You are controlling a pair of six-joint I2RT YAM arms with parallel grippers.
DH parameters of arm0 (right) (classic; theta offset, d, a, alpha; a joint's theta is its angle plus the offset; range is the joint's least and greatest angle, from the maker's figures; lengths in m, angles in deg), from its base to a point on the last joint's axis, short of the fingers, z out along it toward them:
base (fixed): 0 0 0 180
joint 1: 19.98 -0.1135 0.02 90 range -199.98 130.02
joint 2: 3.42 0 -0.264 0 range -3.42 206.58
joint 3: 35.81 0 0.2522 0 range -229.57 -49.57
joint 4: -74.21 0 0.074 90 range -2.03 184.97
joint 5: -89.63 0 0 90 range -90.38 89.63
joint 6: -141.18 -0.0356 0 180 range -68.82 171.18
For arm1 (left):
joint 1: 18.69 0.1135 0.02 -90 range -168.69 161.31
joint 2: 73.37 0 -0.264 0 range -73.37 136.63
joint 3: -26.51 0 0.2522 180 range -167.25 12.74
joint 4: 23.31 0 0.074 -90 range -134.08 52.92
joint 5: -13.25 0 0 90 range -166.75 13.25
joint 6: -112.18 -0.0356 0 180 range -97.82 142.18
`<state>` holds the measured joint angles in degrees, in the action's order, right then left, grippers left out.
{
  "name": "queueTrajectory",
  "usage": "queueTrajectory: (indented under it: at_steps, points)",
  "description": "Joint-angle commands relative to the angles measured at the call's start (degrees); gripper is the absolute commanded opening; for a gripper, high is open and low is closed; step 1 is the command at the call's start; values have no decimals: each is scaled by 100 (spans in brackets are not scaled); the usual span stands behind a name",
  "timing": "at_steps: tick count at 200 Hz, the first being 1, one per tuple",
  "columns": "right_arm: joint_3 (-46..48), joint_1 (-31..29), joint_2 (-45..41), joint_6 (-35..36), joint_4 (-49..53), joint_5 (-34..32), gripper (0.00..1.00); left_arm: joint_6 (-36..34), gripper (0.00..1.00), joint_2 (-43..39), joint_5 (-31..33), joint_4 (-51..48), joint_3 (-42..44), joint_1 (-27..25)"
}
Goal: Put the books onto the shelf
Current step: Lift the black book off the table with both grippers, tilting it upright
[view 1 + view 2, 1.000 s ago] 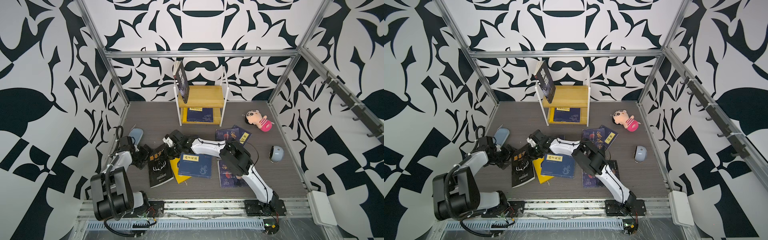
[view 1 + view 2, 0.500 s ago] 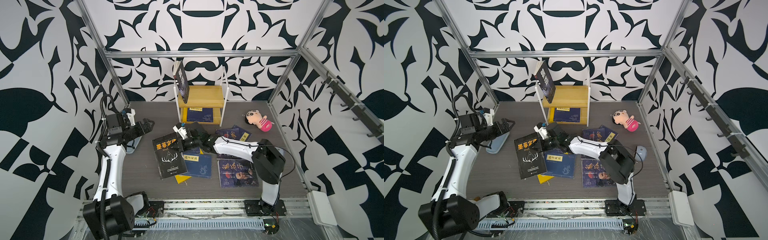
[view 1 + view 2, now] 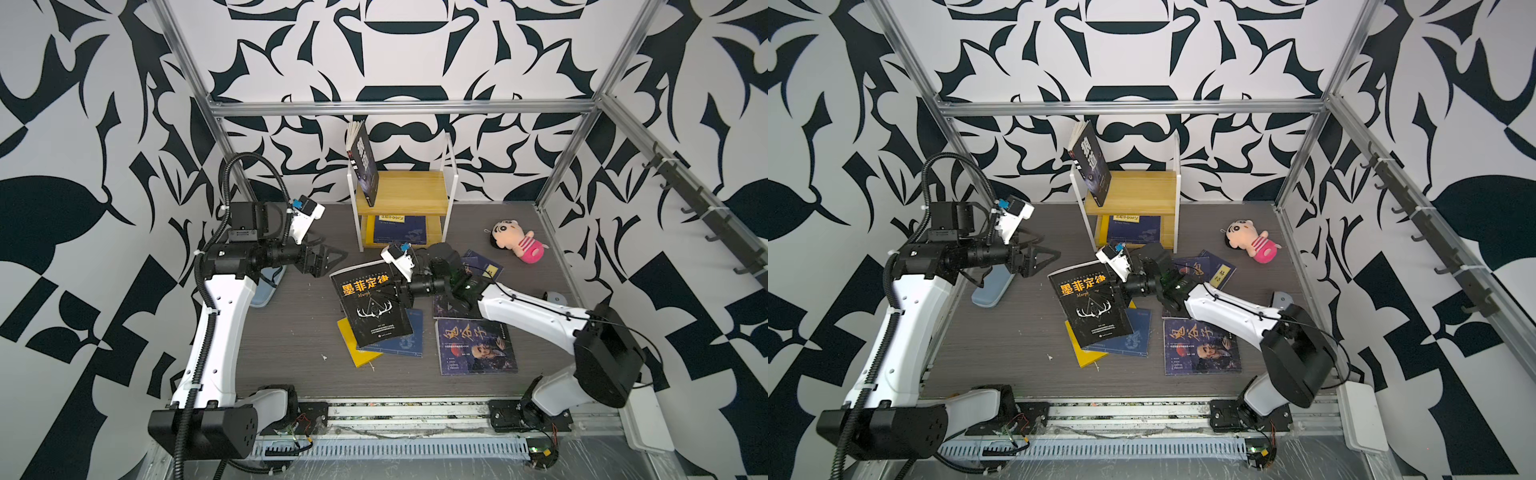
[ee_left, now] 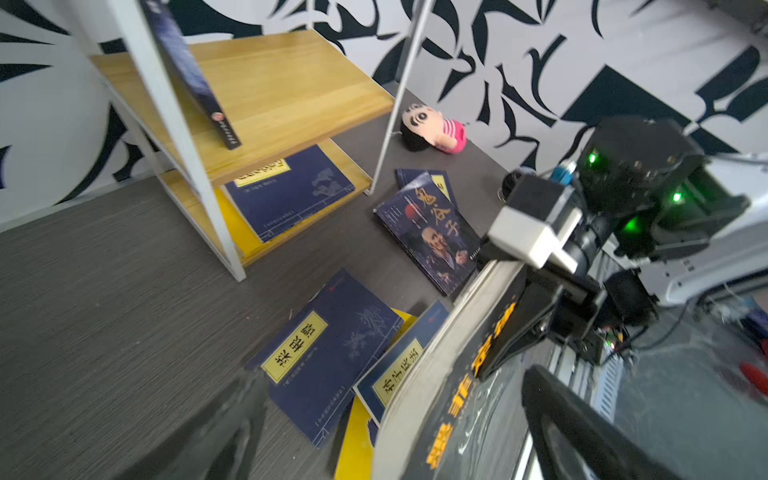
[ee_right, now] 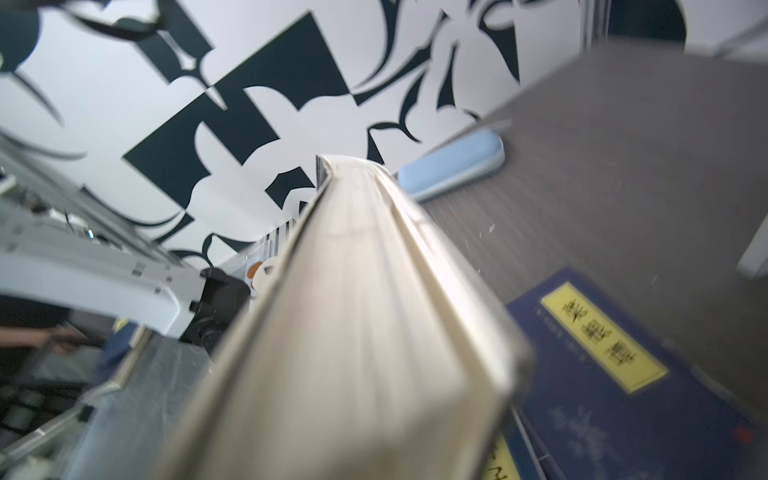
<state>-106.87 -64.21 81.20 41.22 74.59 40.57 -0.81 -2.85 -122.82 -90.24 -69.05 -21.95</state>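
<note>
Since a second ago the left gripper (image 3: 332, 255) has swung up from the lower left to the left-centre of both top views. The black paperback with white antlers and orange title (image 3: 374, 307) has been raised off the pile. Its upper right edge is clamped in the right gripper (image 3: 400, 286). The left one's jaws stand wide apart, empty, just left of the book. The book hangs tilted at frame centre, over navy yellow-labelled books (image 3: 401, 343) and below the two-tier yellow-board shelf (image 3: 405, 191) at upper centre. It looks thick, fairly heavy and glossy, so a one-edge pinch may let it droop or slip. Gripping nearer the spine, or bracing the free edge, seems safer.
</note>
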Motion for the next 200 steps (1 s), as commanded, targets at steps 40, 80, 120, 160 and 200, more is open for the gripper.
queueTrajectory:
  at_steps: [40, 80, 120, 160, 200]
  points:
    - [-158, 21, -542, 1512, 219, 361, 0, -1128, 92, 385, -627, -1209, -505, -588]
    - [-253, 19, -491, 1466, 64, 389, 0, -1000, 79, 457, -1094, -1231, -322, -882]
    - [-350, 19, -407, 1424, -10, 431, 0, -1085, 71, 440, -1057, -1293, -112, -1039]
    - [-366, 19, -390, 1344, -204, 431, 0, -1340, 66, 448, -891, -1416, 55, -1183]
    - [-347, 20, -376, 1191, -396, 422, 0, -1394, 49, 464, -853, -1417, 138, -1255]
